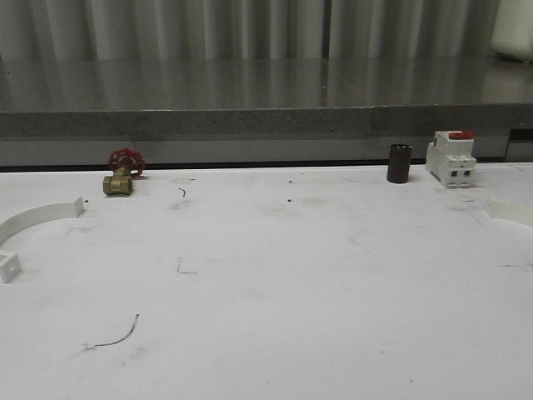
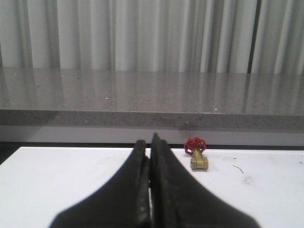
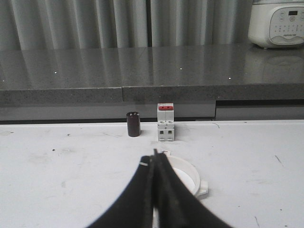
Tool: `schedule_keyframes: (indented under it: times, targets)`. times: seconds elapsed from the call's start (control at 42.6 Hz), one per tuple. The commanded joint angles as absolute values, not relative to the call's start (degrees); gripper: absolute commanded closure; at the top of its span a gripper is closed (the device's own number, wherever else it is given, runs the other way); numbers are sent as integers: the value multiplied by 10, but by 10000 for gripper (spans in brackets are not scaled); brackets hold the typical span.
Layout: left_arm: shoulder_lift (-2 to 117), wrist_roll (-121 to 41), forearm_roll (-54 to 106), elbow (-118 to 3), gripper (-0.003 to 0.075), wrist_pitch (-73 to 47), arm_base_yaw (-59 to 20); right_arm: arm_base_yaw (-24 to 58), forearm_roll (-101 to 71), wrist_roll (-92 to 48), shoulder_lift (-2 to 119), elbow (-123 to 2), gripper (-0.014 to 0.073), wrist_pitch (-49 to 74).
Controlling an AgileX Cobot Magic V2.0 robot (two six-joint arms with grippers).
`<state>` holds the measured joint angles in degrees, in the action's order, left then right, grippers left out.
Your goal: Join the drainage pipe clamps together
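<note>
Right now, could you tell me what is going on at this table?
Nothing is being handled yet. Both hands, left and right, are shut and empty. One white clamp half lies at the table's left edge; the other lies just beyond the right hand. They are still far apart, unconnected.

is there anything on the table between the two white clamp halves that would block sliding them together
Nothing visible does. The left clamp half lies at the table's left edge and the other clamp half near the right gripper. The valve, dark cylinder and switch stand along the far edge, clear of the table's middle.
</note>
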<state>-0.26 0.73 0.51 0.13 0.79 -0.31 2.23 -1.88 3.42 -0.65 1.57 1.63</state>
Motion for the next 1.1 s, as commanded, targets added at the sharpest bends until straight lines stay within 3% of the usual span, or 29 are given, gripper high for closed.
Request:
schedule_keyframes:
  times: [0.0, 0.634, 0.846, 0.987, 1.081]
  targets:
    - [-9, 9, 10, 15, 741, 56, -2, 19, -15, 33, -15, 13, 663, -33]
    - [-9, 9, 10, 3, 741, 59, -2, 19, -20, 33, -15, -1, 663, -34]
    - [30, 9, 8, -213, 741, -78, -2, 19, -19, 33, 24, -204, 663, 143]
    - [138, 9, 6, -387, 741, -225, -2, 19, -19, 33, 146, -357, 663, 237]
    - [209, 9, 6, -432, 741, -288, -2, 19, -19, 33, 224, -419, 663, 308]
